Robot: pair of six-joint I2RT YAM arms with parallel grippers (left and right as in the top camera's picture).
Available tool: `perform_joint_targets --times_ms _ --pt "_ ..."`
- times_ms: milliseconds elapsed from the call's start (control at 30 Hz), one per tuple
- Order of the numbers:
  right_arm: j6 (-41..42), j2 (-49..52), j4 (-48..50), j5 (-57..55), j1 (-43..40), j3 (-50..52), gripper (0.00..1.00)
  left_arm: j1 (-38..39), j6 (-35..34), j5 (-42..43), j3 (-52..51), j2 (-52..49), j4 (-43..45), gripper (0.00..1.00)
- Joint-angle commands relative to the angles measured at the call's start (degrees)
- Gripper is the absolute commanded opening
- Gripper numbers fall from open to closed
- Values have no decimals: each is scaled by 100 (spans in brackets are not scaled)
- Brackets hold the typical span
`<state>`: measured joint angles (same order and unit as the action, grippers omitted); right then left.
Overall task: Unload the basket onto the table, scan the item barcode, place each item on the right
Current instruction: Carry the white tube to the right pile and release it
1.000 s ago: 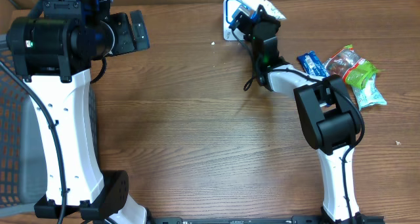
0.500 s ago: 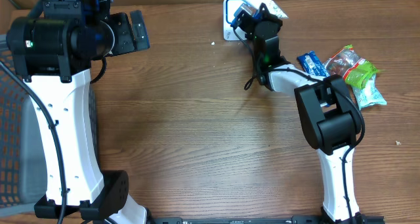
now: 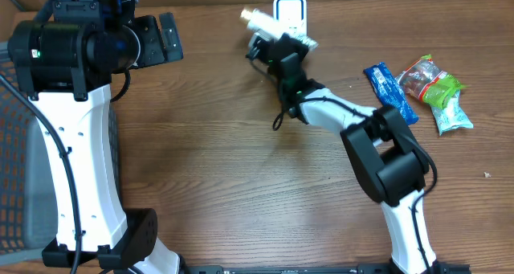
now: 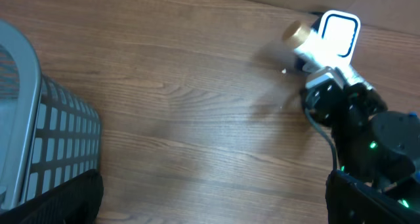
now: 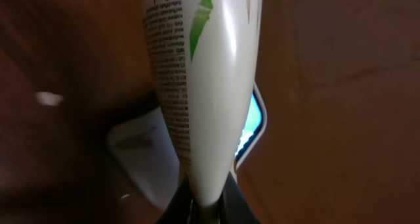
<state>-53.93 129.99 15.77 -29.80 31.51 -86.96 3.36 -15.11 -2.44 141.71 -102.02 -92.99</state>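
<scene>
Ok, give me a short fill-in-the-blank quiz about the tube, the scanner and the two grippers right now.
The right gripper is shut on the white tube, which bears a ____ leaf-like mark.
The left gripper stands ____, holding nothing.
The white scanner has a ____ rim.
Missing words: green; open; blue.

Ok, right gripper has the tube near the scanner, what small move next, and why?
Probably carry the white tube clear of the scanner and set it down: overhead, the right gripper is already drawing it back from the scanner.
</scene>
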Motion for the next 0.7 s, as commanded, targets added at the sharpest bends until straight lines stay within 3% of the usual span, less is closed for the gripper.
perform_joint_targets --times_ms 0,233,300,467,667 --pt "2361 -1414 -1121 -70 446 -203 4 4 -76 -55 -15 7 17 100" --pt "6306 -2509 -4433 1436 402 -205 4 4 -76 -55 -15 7 20 100" --pt "7001 -2653 -5281 1471 160 -205 4 4 -76 -55 -15 7 20 100" --pt "7219 -2704 -7069 1067 -898 -175 4 4 -76 -55 -15 7 20 100" --pt "7215 -2702 -7261 625 -2317 197 4 4 -76 -55 -15 7 17 100"
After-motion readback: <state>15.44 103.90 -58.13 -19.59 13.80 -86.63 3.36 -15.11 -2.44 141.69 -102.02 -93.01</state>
